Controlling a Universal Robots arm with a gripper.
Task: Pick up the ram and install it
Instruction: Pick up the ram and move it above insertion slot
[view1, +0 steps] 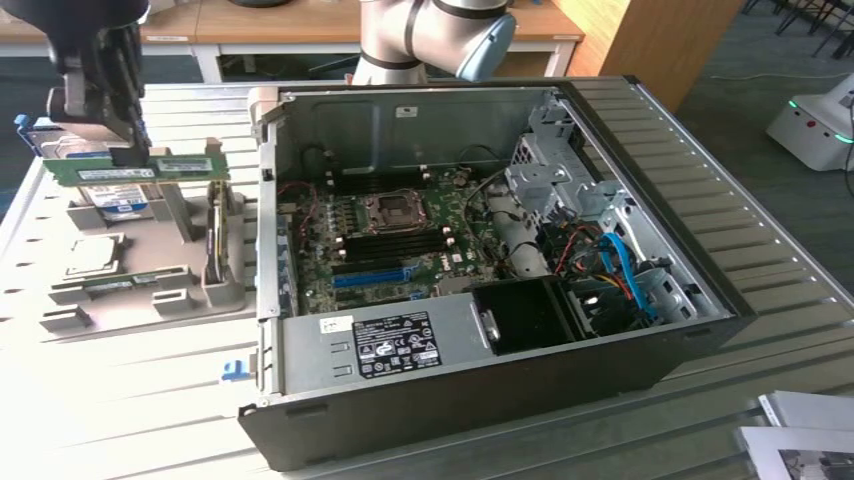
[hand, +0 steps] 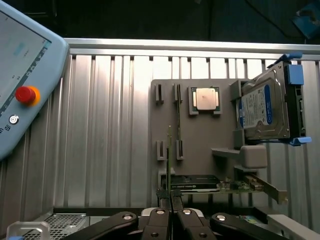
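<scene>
One stick in hand: claw pinched shut on the ram, held above the grey parts tray near the bench edge on the exterior view's left, so pickup looks done, install not. Seating calls for squaring its edge to one of the memory slots on the motherboard inside the open case. Free slots hard to make out.

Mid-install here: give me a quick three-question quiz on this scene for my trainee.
1. True or false: the gripper is shut on the ram.
2. Where does the processor chip lie? A) on the grey holder B) in the motherboard socket C) in the gripper
3. What colour is the long slot on the motherboard?
Key: 1 true; 2 A; 3 blue.
</scene>
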